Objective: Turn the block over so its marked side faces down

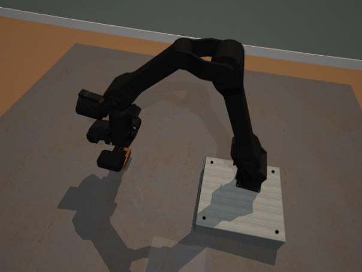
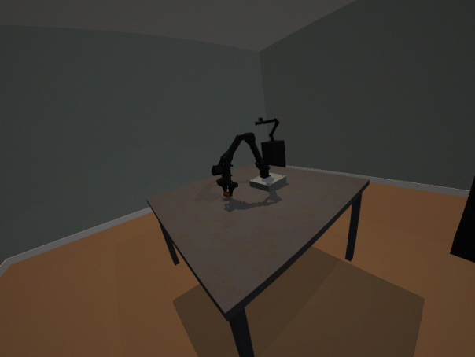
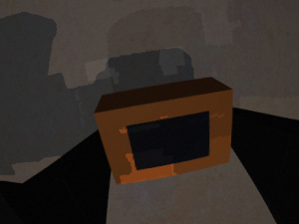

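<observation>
Between the fingers of the black metal-looking claw was the chunky orange rectangular block, and yep, it was clamped tight. Its dark rectangular patch faced back up toward the claw's wrist, so not flipped. Couldn't tell if the block touched the mottled grey-brown table right below the claw. Well off to the side of the claw, the arm stood on a pale, streaky square slab. Way beyond that sat a tall black box, with another skinny black arm on top.
</observation>
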Robot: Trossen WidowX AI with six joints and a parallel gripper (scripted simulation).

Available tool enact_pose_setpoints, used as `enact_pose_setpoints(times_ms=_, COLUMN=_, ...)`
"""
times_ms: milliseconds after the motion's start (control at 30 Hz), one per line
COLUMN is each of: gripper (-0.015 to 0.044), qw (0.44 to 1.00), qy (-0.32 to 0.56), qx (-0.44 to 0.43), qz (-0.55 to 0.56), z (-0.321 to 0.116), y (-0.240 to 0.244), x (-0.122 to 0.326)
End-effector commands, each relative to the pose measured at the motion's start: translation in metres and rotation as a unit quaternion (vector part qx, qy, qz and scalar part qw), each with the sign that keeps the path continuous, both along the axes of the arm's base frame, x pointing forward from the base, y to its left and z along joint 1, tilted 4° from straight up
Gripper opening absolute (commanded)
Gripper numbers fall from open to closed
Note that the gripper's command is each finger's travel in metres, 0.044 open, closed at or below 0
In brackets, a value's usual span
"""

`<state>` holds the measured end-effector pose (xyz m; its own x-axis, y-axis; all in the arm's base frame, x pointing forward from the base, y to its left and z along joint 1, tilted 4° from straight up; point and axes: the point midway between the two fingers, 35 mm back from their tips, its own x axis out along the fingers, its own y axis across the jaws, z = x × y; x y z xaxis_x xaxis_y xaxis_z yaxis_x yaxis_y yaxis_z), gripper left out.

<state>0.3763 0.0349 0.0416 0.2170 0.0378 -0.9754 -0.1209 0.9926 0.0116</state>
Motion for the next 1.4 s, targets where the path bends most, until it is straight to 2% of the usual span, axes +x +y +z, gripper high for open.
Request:
enact_pose_setpoints(times_ms=0, gripper=0.0000, qw=0.999, qy=-0.035, qx=0.005, qz=-0.002, z=0.002, y=0.000, x=0.001)
enact_pose_setpoints(times_ms=800, gripper=0.0000, qw=0.976, qy=-0.217, qx=0.027, qz=-0.004, z=0.002, y=-0.001, x=-0.008)
enact_pose_setpoints(times_ms=1067, gripper=0.0000, qw=0.972, qy=-0.232, qx=0.029, qz=-0.004, z=0.001, y=-0.001, x=-0.008)
enact_pose_setpoints(times_ms=1367, gripper=0.0000, qw=0.956, qy=-0.290, qx=0.035, qz=-0.005, z=-0.017, y=0.001, x=0.006)
